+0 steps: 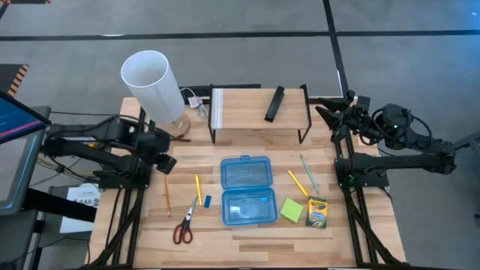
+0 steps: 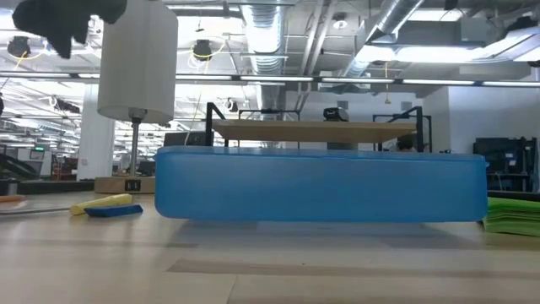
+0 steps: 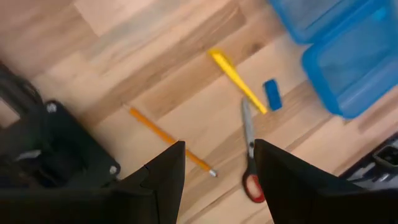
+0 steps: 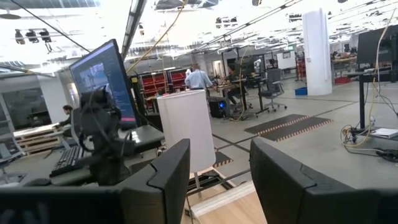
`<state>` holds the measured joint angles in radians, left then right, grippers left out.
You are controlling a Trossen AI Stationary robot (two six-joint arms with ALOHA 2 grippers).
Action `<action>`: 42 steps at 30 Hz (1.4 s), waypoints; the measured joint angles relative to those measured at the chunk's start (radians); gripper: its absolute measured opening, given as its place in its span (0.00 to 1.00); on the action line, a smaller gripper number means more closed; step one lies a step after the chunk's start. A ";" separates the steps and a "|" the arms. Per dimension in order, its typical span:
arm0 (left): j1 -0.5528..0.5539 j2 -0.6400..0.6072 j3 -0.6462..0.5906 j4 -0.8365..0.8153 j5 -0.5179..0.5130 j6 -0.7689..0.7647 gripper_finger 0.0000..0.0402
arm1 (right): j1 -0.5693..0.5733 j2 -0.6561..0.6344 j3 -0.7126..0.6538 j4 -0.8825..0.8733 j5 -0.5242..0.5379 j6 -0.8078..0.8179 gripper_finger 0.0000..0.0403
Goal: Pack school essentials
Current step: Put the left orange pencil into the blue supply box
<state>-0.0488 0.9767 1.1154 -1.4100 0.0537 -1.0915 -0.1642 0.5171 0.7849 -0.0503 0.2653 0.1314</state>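
A blue case [image 1: 244, 190] lies open at the table's middle. To its left lie a yellow pencil [image 1: 198, 189], an orange pencil [image 1: 166, 196], a tiny blue eraser [image 1: 207, 201] and red-handled scissors [image 1: 184, 223]. To its right lie a pale green pen [image 1: 308, 172], another yellow pencil [image 1: 297, 183], a green sticky-note pad [image 1: 291, 211] and a crayon box [image 1: 317, 213]. My left gripper [image 1: 163, 163] hovers open above the table's left side, over the orange pencil [image 3: 168, 138] and scissors [image 3: 249, 149]. My right gripper [image 1: 330, 116] waits open at the far right, held level.
A tall white cylinder [image 1: 154, 84] stands on a wooden base at the far left. A wooden shelf on black legs [image 1: 259, 109] spans the far middle, with a slim black bar [image 1: 274, 103] on it. Bare wood shows along the near edge. People sit in the room beyond.
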 joint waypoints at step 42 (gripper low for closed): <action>-0.334 -0.043 -0.787 0.680 -0.027 -0.885 0.44 | 0.000 0.000 0.000 0.097 -0.002 -0.008 0.45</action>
<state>-0.3832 0.9333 0.3282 -0.7299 0.0268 -1.9765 -0.1642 0.5167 0.7853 0.0463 0.2630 0.1230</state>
